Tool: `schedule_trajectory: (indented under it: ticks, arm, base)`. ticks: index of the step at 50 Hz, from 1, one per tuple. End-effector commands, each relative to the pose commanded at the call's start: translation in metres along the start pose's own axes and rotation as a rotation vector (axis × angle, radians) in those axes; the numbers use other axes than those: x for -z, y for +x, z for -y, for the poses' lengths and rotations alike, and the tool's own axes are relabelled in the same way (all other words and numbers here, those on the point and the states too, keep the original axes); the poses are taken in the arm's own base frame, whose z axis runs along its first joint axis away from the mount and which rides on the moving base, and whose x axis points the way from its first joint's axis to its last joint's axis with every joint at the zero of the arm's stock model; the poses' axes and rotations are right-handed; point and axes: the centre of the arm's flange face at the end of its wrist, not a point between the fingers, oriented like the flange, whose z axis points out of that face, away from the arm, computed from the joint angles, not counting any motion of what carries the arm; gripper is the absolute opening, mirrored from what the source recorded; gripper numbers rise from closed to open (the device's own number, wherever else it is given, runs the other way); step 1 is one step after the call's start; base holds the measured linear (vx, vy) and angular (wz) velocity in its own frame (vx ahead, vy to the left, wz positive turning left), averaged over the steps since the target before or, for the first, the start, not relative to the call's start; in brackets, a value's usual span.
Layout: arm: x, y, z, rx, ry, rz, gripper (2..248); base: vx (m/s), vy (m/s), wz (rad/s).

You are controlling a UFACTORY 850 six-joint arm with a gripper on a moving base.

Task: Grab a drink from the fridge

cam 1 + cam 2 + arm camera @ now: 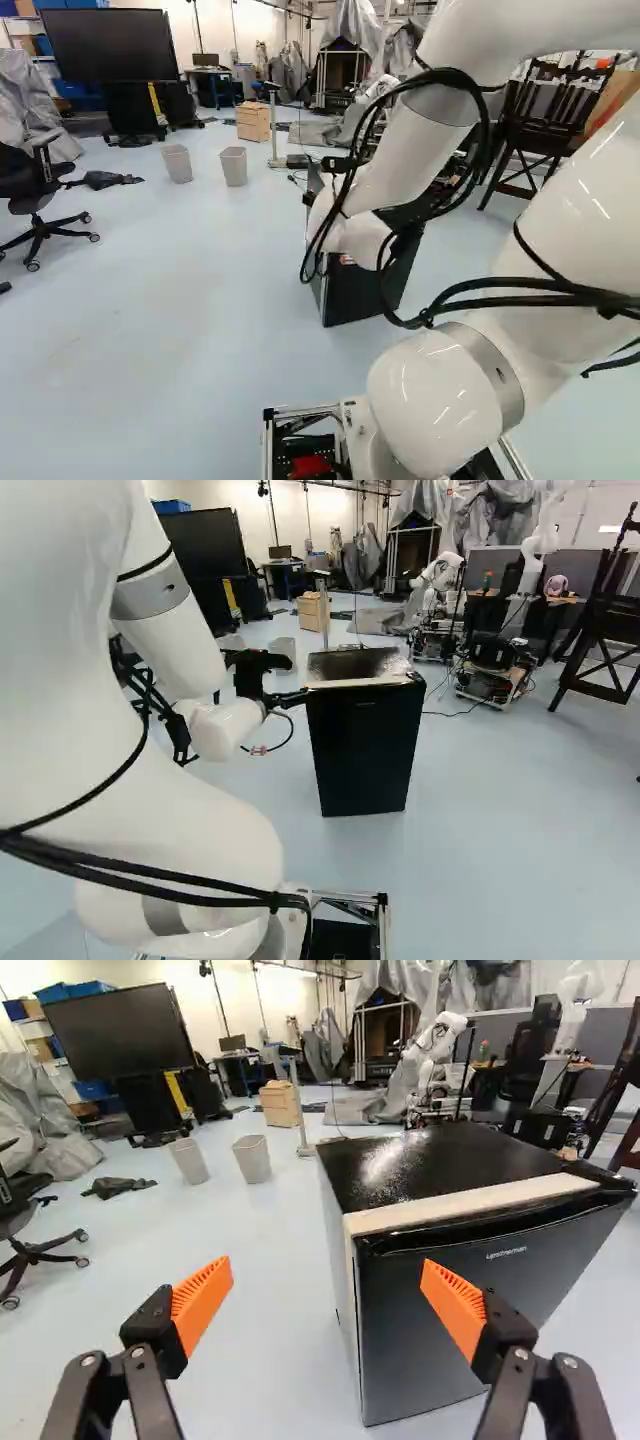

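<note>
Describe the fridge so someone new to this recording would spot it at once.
Start at the big dark screen, then come forward past two pale bins. Ahead of the gripper stands the fridge, a low, dark box. The pale strip along the front edge of its glossy black top sets it apart from the bins.

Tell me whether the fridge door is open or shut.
Shut: in the wrist view the door lies flat against the front of the fridge, no inside showing.
</note>
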Motion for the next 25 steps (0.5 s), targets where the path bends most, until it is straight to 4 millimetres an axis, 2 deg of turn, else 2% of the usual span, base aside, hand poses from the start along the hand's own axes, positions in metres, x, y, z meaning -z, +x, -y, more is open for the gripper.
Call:
schedule_trajectory:
  ticks: [25]
  arm:
    - [-0.009, 0.002, 0.022, -0.058, -0.049, -0.028, 247]
  base:
    - [0.0, 0.0, 0.0]
